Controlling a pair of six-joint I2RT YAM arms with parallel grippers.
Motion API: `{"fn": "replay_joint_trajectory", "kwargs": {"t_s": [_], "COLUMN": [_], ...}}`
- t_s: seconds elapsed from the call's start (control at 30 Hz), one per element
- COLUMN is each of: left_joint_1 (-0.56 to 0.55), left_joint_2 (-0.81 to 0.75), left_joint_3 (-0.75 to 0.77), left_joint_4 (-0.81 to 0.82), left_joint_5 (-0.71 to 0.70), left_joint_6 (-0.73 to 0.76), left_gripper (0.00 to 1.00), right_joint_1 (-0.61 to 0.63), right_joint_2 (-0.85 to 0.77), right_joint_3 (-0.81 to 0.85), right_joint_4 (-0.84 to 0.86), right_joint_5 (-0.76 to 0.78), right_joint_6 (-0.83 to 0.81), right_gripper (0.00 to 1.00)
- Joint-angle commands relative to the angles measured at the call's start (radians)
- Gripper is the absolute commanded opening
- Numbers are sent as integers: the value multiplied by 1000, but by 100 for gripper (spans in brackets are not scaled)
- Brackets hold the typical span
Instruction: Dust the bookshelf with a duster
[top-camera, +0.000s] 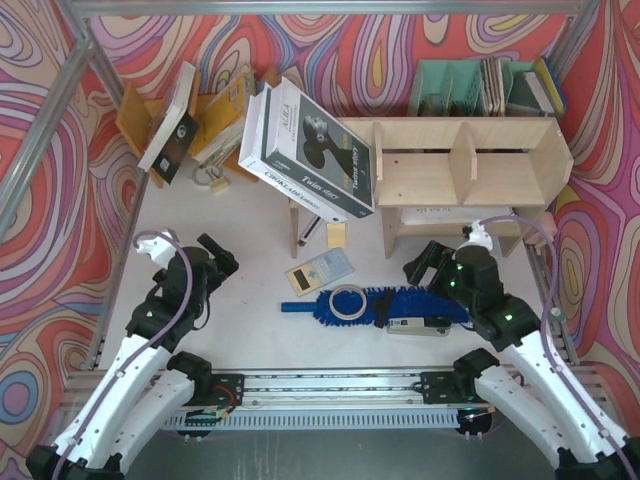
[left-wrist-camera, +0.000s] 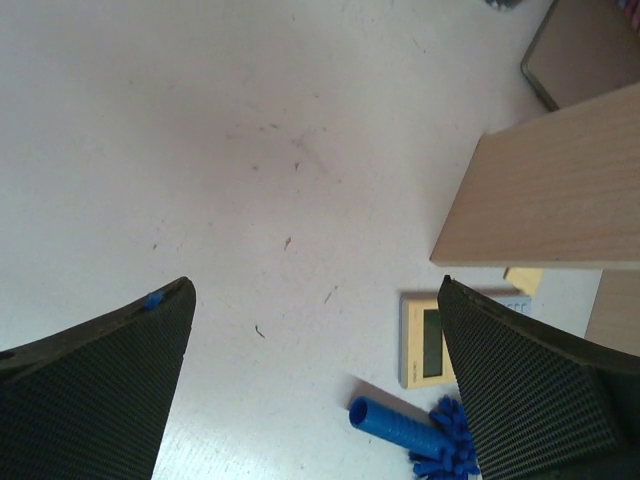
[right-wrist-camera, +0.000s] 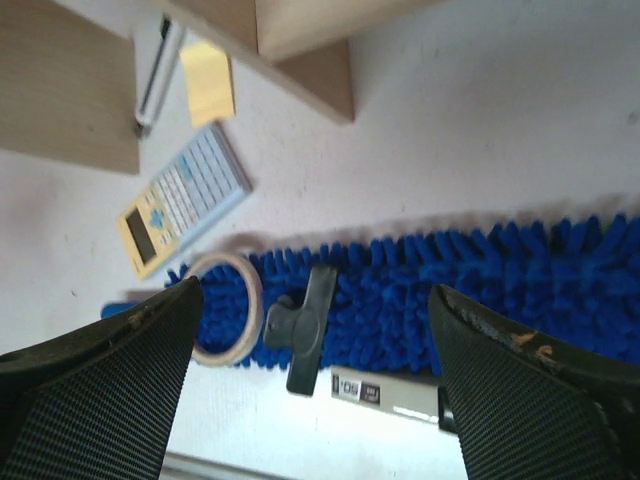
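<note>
swirl-patterned walls in red, purple and yellow enclose a white table (top-camera: 250, 225). the bookshelf (top-camera: 470, 165) stands upright toward the far right corner of the table, open side up in the top view. two large thick books lean tilted against its left end.

the duster (top-camera: 400, 303) lies flat close to the near edge of the table, right of centre and parallel to that edge, with its slim handle pointing left. a tape roll (top-camera: 331, 303) rests on the duster's left part. a flat grey and black item (top-camera: 418, 325), type not identifiable, lies touching the duster's near side. a calculator (top-camera: 320, 270) lies just beyond the handle, between the duster and the bookshelf's left leg.

left gripper (top-camera: 215, 252): jaws spread fully apart, nothing between them, positioned over bare table toward the left edge.

right gripper (top-camera: 425, 265): jaws wide apart, nothing gripped, positioned above the duster's right half, no contact visible in the wrist view (right-wrist-camera: 315, 295).
</note>
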Motion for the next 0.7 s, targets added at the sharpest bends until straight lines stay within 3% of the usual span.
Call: {"fn": "replay_joint_trajectory", "kwargs": {"t_s": [0.0,0.2,0.3,0.53,0.67], "left_joint_1": [-2,-3,-2,-3,-2], "left_joint_2": [-1,-20,-30,-41,-33], "left_joint_3": [22,0,-5,-11,-20], "left_joint_4": [-39,-44,-54,-66,-50], "left_joint_5": [66,61,62,56,66], "left_joint_6": [40,34,32,39,36], "left_gripper": [98,98,98,98,98], "right_joint_1": [175,630,736,782,783], "right_joint_2": [53,286,413,495,549], "right_joint_3": [27,118,190,170,165], "right_joint_4": [-146,-252,-353,-311,-283], "right_joint_5": [222,620,686,619,577], "right_joint_6": [152,421,539,618,620], "right_gripper": [83,84,85,77,68]}}
